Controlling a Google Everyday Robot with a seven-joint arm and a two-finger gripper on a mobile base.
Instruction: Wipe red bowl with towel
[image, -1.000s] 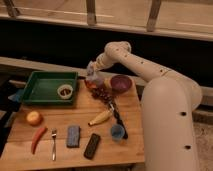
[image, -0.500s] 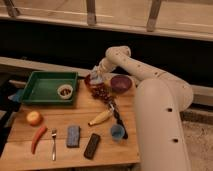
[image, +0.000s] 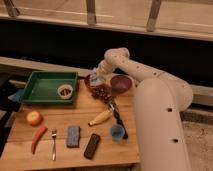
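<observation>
Wooden table (image: 65, 116), top loaded.
Back row: green tray (image: 31, 96) at left, red bowl (image: 102, 92) just beside its right end, purple bowl (image: 121, 83) right of that. Front, left to right: round orange fruit (image: 34, 118) with red pepper (image: 38, 138) under it, fork (image: 54, 144), blue sponge (image: 73, 136), black remote (image: 92, 146). Banana (image: 100, 117) mid-table, blue cup (image: 117, 132) just right of it. Gripper (image: 99, 79) is at the red bowl, clamped on the towel (image: 95, 81).

claw (image: 98, 79) over glossy red bowl (image: 89, 83), wooden table (image: 70, 113)
</observation>
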